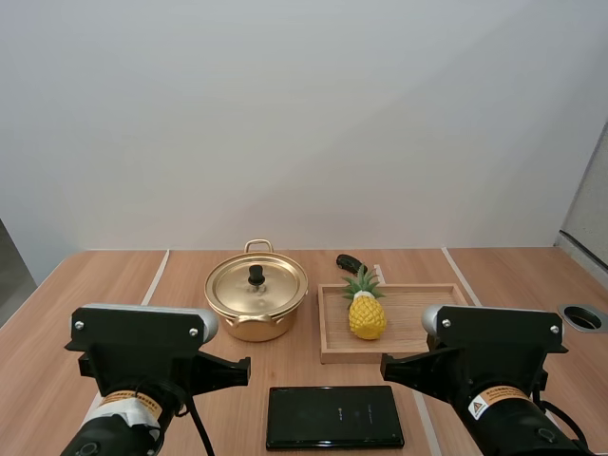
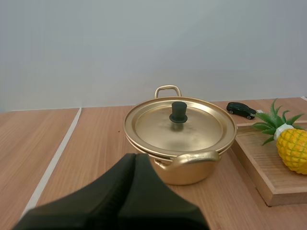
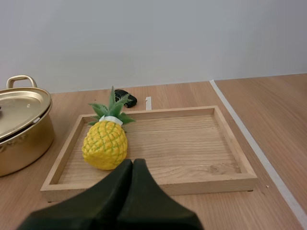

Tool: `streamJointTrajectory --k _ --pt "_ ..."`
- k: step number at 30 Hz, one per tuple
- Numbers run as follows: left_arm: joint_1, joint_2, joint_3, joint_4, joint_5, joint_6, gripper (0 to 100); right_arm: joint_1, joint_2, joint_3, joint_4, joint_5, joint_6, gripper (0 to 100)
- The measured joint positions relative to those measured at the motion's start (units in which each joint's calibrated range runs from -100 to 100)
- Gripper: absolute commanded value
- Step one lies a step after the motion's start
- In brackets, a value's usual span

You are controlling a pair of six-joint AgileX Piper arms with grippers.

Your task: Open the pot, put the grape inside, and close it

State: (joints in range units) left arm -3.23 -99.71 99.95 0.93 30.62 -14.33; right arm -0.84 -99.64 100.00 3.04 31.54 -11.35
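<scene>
My left gripper (image 2: pixel 135 156): fingers pressed together into one dark wedge, nothing pinched, touching nothing. It hangs over the table (image 2: pixel 29 143) just in front of the pot (image 2: pixel 187 173), close to the near handle (image 2: pixel 194 158) but apart from it.

My right gripper (image 3: pixel 133 163): same state, closed up on nothing. It sits just short of the front rim of the wooden tray (image 3: pixel 230 181), roughly in line with the pineapple (image 3: pixel 105 143).

Labels: an orange band sticker (image 1: pixel 130 399) on my left arm and an orange warning sticker (image 1: pixel 494 399) with a triangle on my right arm. The print on both is too small to read.

The pot is gold and stands on the table just left of the tray, with a narrow gap between them. The lid (image 2: pixel 204 129) is on and seated flat, with the black knob (image 2: pixel 178 112) upright at its centre. A second loop handle shows at the far side.

The fruit here is a pineapple: yellow body, green crown. It lies in the tray's left part, on the pot side, with the crown toward the far rim.

A small black toy car (image 2: pixel 241 109) sits on the table just behind the tray's far left corner.

A flat black slab (image 1: pixel 334 416), phone-like, lies on the table between my two arms, in front of the pot and tray. There is a faint mark at its middle that I cannot read.
</scene>
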Motion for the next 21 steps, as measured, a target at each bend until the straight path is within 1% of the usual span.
streamJointTrajectory --k 1,7,21 --pt "0.00 0.00 0.00 -0.14 0.00 -0.13 0 0.00 0.00 0.00 0.00 0.00 0.00 0" --pt "1.10 0.00 0.00 -0.27 0.74 -2.15 0 0.00 0.00 0.00 0.00 0.00 0.00 0" --pt "1.10 0.00 0.00 -0.93 0.74 -2.42 0 0.00 0.00 0.00 0.00 0.00 0.00 0"
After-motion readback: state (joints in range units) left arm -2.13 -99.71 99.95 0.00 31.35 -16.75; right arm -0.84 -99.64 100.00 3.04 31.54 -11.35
